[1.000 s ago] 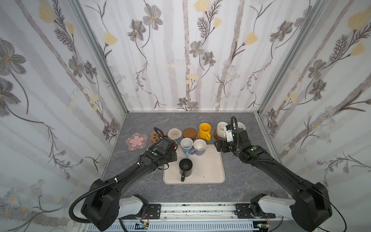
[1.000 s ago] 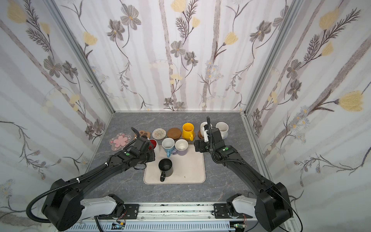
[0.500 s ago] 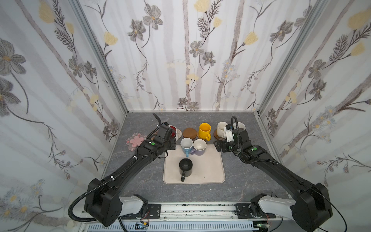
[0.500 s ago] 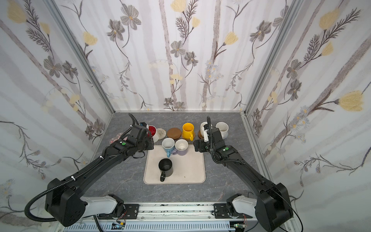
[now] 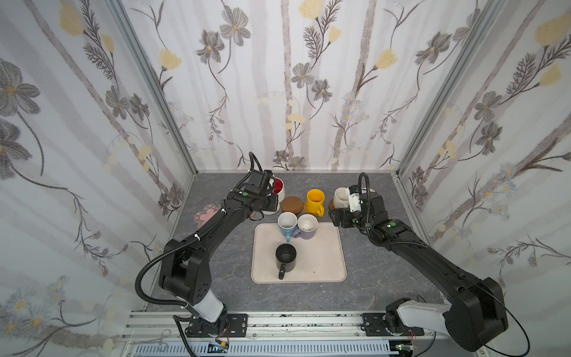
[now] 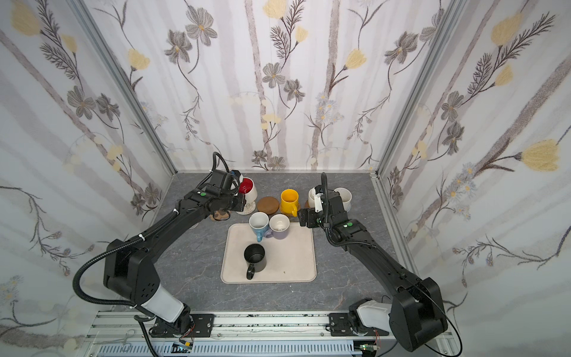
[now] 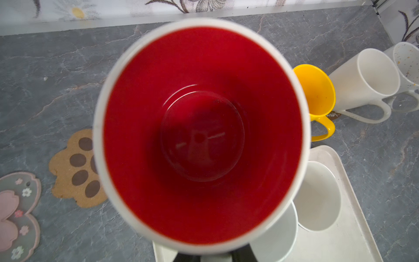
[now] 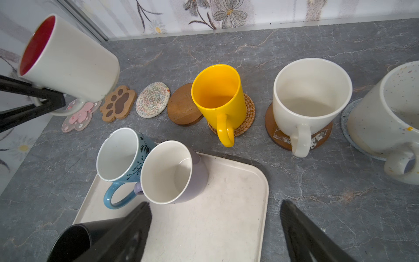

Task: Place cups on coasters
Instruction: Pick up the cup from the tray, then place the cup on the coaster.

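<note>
Up and back we've swung the red-lined mug (image 5: pixel 279 188) — left gripper (image 8: pixel 59 101) clamped on its handle, right gripper (image 8: pixel 215 203) gaping empty — tilted so, it may twist loose.

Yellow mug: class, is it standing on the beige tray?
No, the yellow mug stands on the woven rattan coaster, off the tray.
</note>
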`<state>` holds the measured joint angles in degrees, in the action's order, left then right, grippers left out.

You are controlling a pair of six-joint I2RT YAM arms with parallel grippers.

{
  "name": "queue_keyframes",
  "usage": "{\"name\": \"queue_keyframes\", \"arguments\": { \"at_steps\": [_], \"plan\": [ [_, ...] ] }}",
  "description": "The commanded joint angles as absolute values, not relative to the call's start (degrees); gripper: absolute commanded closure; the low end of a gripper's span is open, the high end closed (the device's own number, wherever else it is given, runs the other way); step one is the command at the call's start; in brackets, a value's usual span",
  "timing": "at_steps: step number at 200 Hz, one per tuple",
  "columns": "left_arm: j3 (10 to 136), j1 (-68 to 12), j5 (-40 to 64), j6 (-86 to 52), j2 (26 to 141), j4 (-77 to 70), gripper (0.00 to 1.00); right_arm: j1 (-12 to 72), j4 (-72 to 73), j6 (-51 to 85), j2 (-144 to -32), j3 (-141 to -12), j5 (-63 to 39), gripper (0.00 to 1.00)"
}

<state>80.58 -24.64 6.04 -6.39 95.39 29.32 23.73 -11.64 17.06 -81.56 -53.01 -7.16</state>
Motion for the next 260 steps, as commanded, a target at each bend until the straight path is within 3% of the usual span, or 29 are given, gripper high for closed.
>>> {"name": "queue_keyframes", "arguments": {
  "at_steps": [1,145,260],
  "plan": [
    [84.33,-24.52,9.23,-1.79,99.01,26.19,1.0,22.75,-7.78,17.04,-82.19,-53.53,-9.32,0.11],
    [97.99,-19.12,21.15,25.57,115.23,26.24,1.0,18.87,-6.33,17.73,-84.13,-52.78,-11.19,0.14],
    [101.55,-18.8,21.63,33.93,123.09,25.93,1.0,18.97,-22.32,16.66,-95.33,-71.85,-7.97,0.14]
  ]
}}
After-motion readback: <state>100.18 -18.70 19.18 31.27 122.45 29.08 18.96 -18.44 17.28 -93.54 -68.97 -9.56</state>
